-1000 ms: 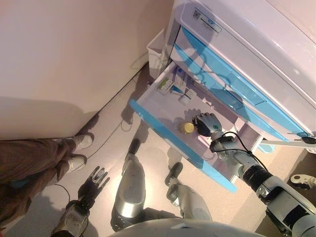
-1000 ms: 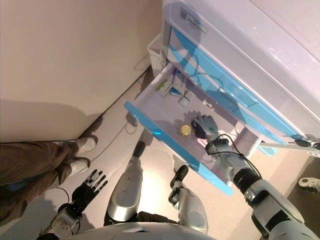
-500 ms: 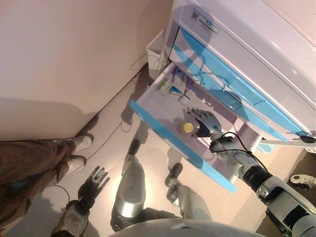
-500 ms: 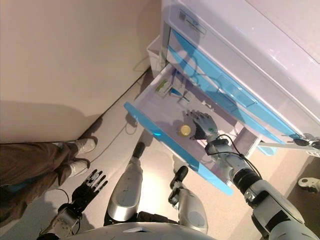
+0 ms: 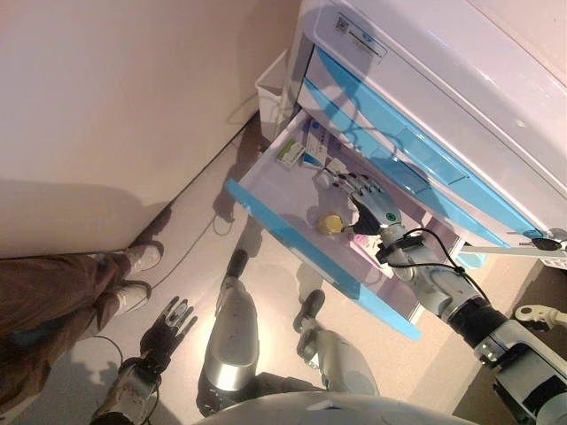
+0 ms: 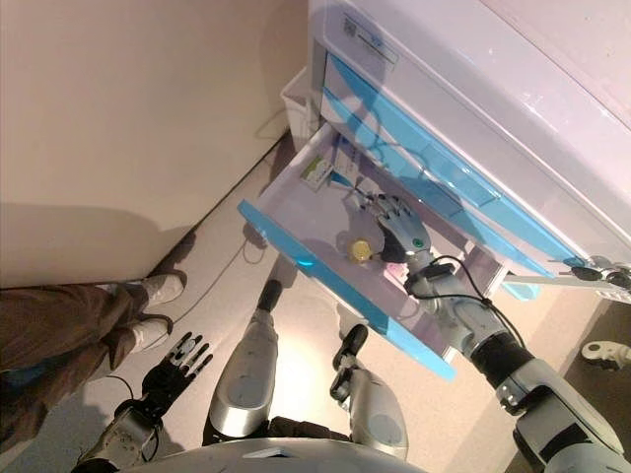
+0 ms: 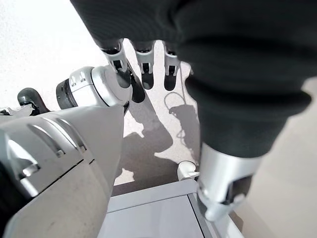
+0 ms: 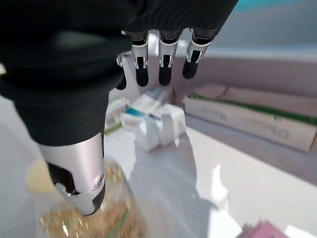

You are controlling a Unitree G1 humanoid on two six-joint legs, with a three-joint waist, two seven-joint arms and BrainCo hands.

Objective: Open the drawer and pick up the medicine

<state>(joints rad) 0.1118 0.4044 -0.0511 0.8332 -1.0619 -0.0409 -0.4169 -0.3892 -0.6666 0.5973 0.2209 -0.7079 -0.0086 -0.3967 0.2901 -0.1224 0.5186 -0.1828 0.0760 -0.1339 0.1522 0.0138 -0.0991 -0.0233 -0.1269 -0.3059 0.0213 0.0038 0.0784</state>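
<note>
A: Far left, by the wall?
B: A person's legs [image 5: 53,297] in brown trousers and pale shoes, standing on the floor [image 5: 190,257]. Just right of them, low down, the left robot hand [image 5: 168,323] hanging with fingers straight and spread, grasping nothing.

A: And the drawer?
B: Open. The blue-fronted drawer [image 5: 292,243] pulled well out of the white cabinet [image 5: 425,80], with closed blue drawers above it. A small white bin [image 5: 270,88] on the floor beside the cabinet's left corner.

A: Inside?
B: Small medicine boxes [image 5: 301,152] grouped at the far left end, near the back wall. Further right, the medicine bottle [image 5: 331,223] with a yellow cap, upright on the drawer bottom near the front panel. Something pink [image 8: 265,230] near the right end, too little visible to tell what.

A: Right robot hand?
B: The right robot hand [image 5: 370,202] inside the drawer, just beside the bottle on its right, fingers extended toward the boxes, released. Thumb tip close against the bottle's side in the wrist view; contact not clear, nothing gripped
</note>
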